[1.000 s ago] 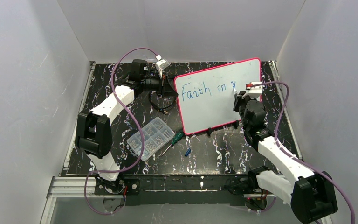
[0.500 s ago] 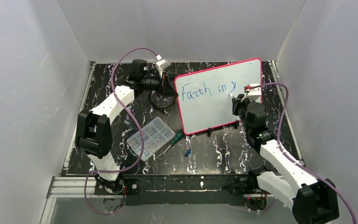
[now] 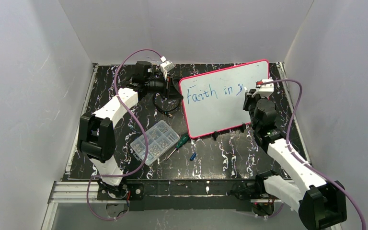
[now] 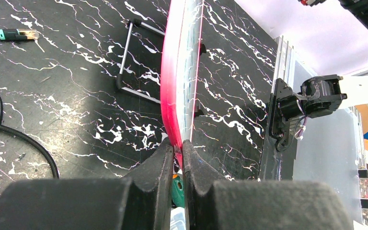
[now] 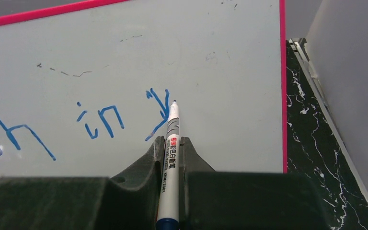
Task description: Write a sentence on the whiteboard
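Top view, board: the whiteboard [image 3: 220, 112] stands tilted at the far right of the table [image 3: 211, 158]; the sentence [image 3: 213, 91] reads "Faith in y".
Left wrist, claw: the left gripper [image 4: 178, 146] is clenched on the board's pink edge.
Right wrist, claw: the right gripper [image 5: 172, 143] is clamped around a marker [image 5: 170, 163], whose tip is just beside the "y".

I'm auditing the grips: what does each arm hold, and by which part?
The left jaws pinch the whiteboard by the left edge of its pink frame; the right jaws grip a marker around its barrel, tip free.
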Robot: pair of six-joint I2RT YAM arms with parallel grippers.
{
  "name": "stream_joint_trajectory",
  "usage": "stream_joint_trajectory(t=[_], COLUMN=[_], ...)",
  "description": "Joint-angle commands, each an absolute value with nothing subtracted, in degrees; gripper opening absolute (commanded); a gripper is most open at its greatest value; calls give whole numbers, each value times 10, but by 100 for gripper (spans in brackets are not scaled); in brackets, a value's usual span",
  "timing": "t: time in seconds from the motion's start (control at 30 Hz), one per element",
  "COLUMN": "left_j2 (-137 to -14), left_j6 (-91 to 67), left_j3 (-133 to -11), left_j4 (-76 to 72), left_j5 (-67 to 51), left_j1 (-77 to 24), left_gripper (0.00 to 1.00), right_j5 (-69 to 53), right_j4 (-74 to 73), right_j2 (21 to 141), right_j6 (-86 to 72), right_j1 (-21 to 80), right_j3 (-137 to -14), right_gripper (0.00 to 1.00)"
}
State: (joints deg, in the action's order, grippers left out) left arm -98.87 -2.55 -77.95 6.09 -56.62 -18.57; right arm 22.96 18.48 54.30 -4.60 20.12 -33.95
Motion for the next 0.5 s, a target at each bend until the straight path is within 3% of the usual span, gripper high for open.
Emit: stream_joint_trajectory(t=[0.0, 0.47], left_j2=[-955, -957], left_j6=[-14, -12], left_j3=[-787, -787], left_j4=[74, 75], left_j5=[-587, -587], left_j1=[-193, -192], left_gripper=[0, 0], right_j5=[240, 175], right_j4=[241, 272], right_j2=[562, 600], right_j6=[-31, -34], right_j1=[186, 157], right_j3=[-378, -385], right_gripper=[1, 1])
